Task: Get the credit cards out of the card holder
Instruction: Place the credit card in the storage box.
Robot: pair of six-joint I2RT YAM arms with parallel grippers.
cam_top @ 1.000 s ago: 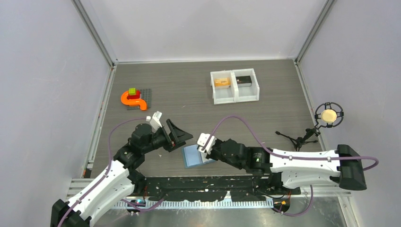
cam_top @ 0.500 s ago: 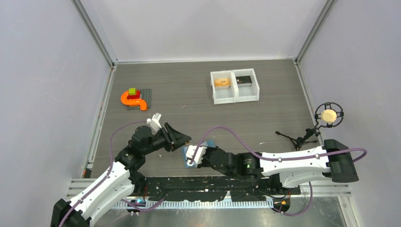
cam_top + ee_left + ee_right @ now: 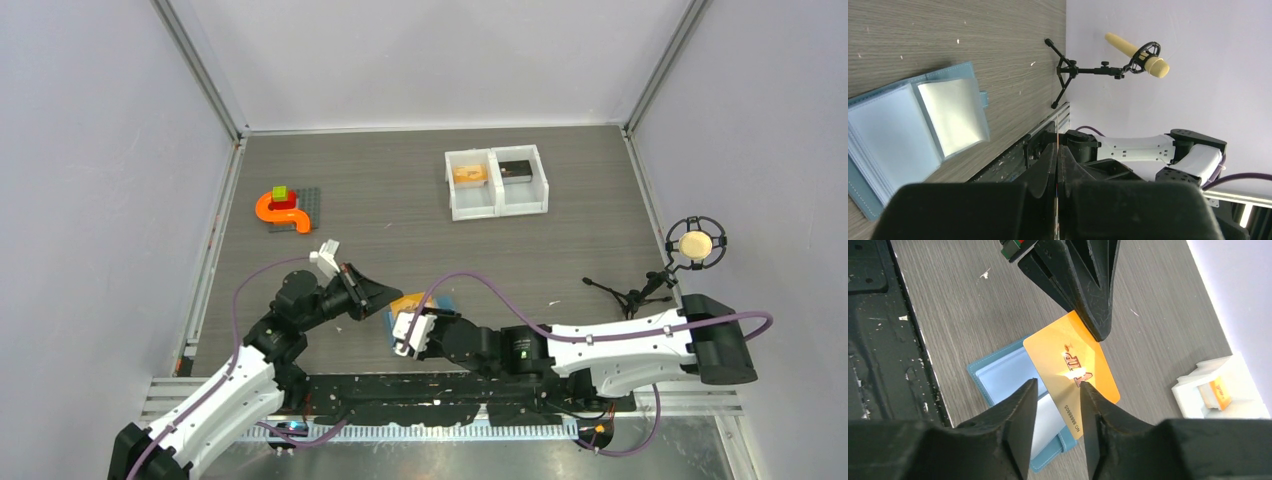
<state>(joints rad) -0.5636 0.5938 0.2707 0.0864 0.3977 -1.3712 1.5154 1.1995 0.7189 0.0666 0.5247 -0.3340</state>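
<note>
The card holder (image 3: 998, 372) is a light-blue wallet lying open on the table, also in the left wrist view (image 3: 898, 145) and partly hidden under the arms from above (image 3: 446, 301). An orange-yellow credit card (image 3: 1073, 357) hangs tilted above it. My left gripper (image 3: 390, 297) is shut on the card's far corner, and the card's thin edge shows between its fingers (image 3: 1057, 150). My right gripper (image 3: 1058, 387) stands open around the card's near end, its pads apart from it. The same right gripper (image 3: 406, 330) sits over the wallet's left side.
A white two-compartment tray (image 3: 497, 207) at the back holds an orange card and a dark card. An orange curved toy (image 3: 282, 209) sits on a grey plate at the left. A microphone on a small stand (image 3: 694, 244) is at the right edge.
My left gripper closed on the orange card. My right gripper, shut a second ago, opened and let the card go after shifting toward the front over the wallet.
</note>
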